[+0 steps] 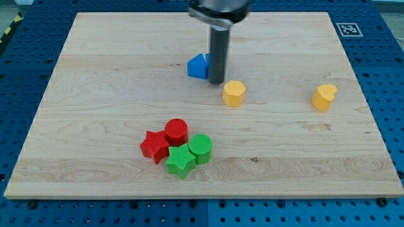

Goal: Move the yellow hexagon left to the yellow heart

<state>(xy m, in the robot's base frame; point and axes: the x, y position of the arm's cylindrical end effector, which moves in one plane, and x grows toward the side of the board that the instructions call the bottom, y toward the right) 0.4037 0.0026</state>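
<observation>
In the camera view, your rod's upper end runs out past the view's top, so you see only its lower shaft and my tip [216,82]. The rod covers the right part of the blue block [197,66] just to the tip's left; its shape looks wedge-like, but you cannot tell it for sure, nor whether the rod touches it. This tool is a plain dark cylinder with nothing to clench or release, and it grasps nothing.

The yellow hexagon [233,93] sits just beside the tip, toward the view's lower right, apart from it by a thin gap. The yellow heart [324,97] stands well off to the tip's right, near the desk's right edge. Below and left of the tip, a tight cluster: a red star [154,146], a red cylinder [177,131], a green star [180,161] and a green cylinder [201,149], their tops ribbed. The desk [95,75] is pale wood with visible grain.
</observation>
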